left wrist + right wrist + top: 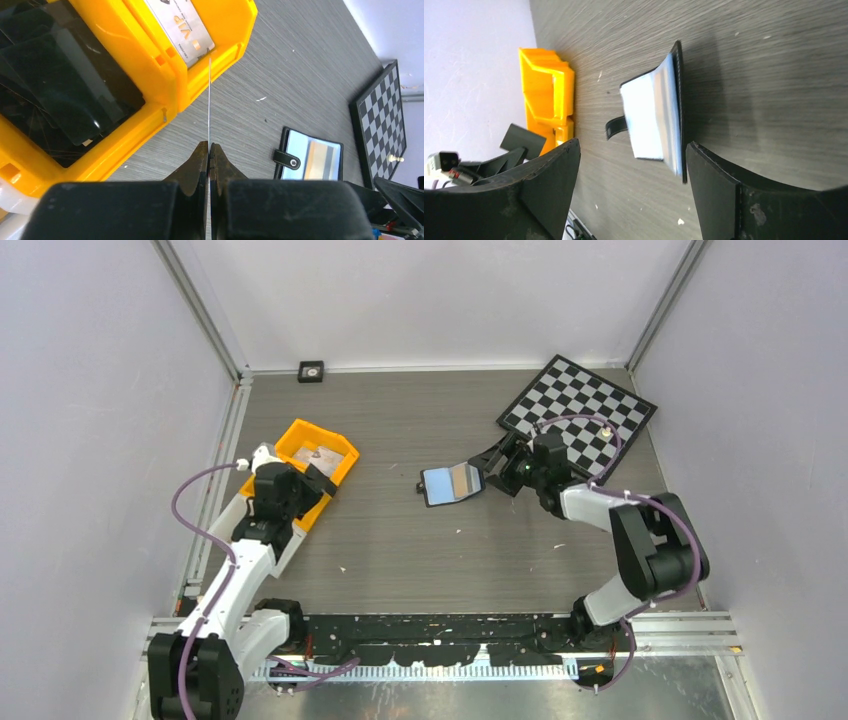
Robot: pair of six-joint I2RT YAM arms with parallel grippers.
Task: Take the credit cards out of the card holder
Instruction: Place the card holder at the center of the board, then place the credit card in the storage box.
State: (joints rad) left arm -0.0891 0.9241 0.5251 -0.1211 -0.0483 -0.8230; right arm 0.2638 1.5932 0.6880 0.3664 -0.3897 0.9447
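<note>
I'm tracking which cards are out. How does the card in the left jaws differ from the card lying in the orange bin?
The held card is pinched, seen edge-on; the bin card lies flat, face up, printed VIP. The held card is by the orange bin; the bin card rests inside. Both are out of the open card holder.

The table (300,65) below both jaws is matt grey wood-grain laminate. Ahead of the right jaws, the card holder (678,65) is black, leather-like, with shiny pale lining. Past the left jaws, the bin (150,55) is glossy orange plastic, the silvery card (182,30) inside glossy; the thin card (209,100) between them is smooth-edged.
</note>
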